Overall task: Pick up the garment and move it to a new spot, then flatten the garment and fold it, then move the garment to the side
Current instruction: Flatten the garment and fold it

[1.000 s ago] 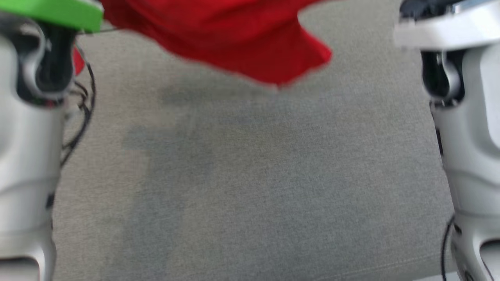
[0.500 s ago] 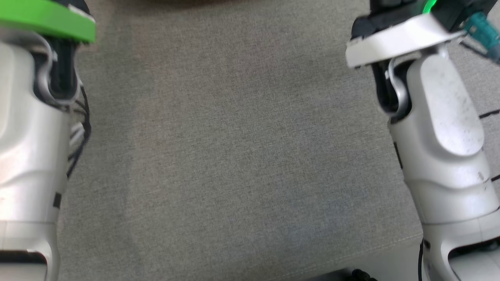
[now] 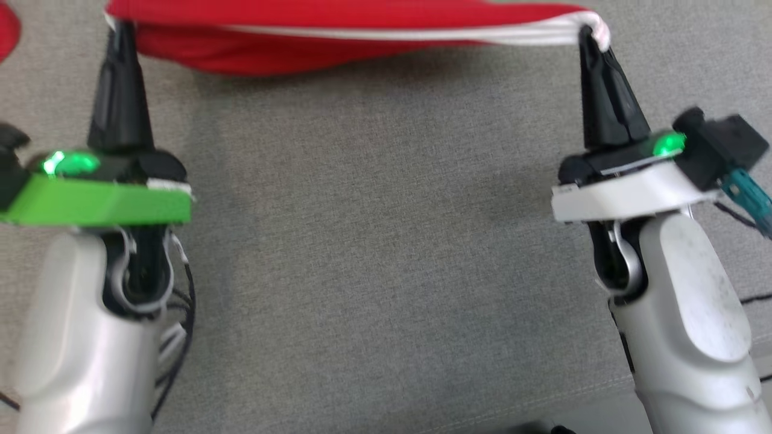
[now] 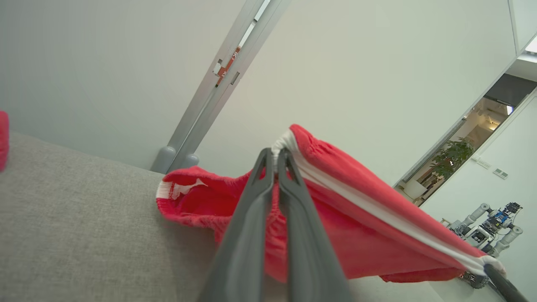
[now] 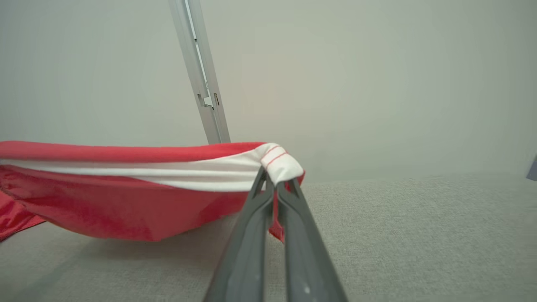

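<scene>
The garment [image 3: 338, 30] is red with a white band along its top edge, stretched taut between my two grippers at the top of the head view. My left gripper [image 3: 117, 30] is shut on its left end and my right gripper [image 3: 586, 33] is shut on its right end. In the left wrist view the gripper [image 4: 276, 157] pinches the banded edge of the garment [image 4: 335, 218], which sags toward the grey surface. In the right wrist view the gripper [image 5: 275, 182] pinches the white corner of the garment [image 5: 126, 201], whose lower part droops onto the surface.
A grey fabric surface [image 3: 374, 241] spreads under both arms, its front edge at the lower right. Another red piece [image 3: 7, 30] lies at the far left edge. A pale wall with a metal rail [image 5: 201, 71] stands behind the surface.
Both arms have come down between frames. Both grippers' fingers now show in full with the garment stretched between them; half a second ago the garment was out of view.
</scene>
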Controlling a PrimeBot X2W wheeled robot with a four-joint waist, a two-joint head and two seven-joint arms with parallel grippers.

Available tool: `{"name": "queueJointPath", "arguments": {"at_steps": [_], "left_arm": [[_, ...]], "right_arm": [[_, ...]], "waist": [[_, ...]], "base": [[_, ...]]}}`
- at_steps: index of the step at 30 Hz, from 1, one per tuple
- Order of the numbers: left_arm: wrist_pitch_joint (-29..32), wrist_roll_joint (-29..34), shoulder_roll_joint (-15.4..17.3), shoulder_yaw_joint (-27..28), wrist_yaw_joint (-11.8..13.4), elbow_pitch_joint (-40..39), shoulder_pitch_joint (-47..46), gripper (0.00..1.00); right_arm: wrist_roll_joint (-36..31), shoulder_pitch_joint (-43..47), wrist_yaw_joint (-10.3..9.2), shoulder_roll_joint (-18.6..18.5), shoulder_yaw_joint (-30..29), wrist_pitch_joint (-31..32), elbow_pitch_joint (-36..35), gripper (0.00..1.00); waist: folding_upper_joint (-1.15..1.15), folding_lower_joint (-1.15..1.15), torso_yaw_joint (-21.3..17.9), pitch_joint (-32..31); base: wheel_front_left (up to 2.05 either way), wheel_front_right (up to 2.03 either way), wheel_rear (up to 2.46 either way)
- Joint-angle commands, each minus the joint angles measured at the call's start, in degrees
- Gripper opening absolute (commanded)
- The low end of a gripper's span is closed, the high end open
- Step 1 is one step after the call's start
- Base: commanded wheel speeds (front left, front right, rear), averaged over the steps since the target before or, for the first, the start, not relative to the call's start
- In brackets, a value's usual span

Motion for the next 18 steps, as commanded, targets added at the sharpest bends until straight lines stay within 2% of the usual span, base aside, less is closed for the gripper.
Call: {"name": "queueJointPath", "arguments": {"at_steps": [1,12,18], "left_arm": [[-0.3,0.3,-0.2,0.7,-0.1,-1.7,2.6,0.00],[-0.3,1.0,-5.8,4.3,0.1,-14.2,22.1,0.00],[-0.4,1.8,-7.4,4.4,0.1,-18.9,30.2,0.00]], "right_arm": [[0.6,2.5,-0.13,-0.7,-0.9,-0.2,-1.4,0.00],[1.2,19.9,-0.19,-2.2,-3.3,-0.2,-12.2,0.00],[0.0,27.8,-0.19,-3.4,-3.2,-0.2,-18.7,0.00]], "waist": [[0.00,0.00,1.2,-3.0],[0.00,0.00,1.3,-14.2],[0.00,0.00,0.5,-18.4]], "base": [[0.00,0.00,0.00],[0.00,0.00,0.00],[0.00,0.00,0.00]]}}
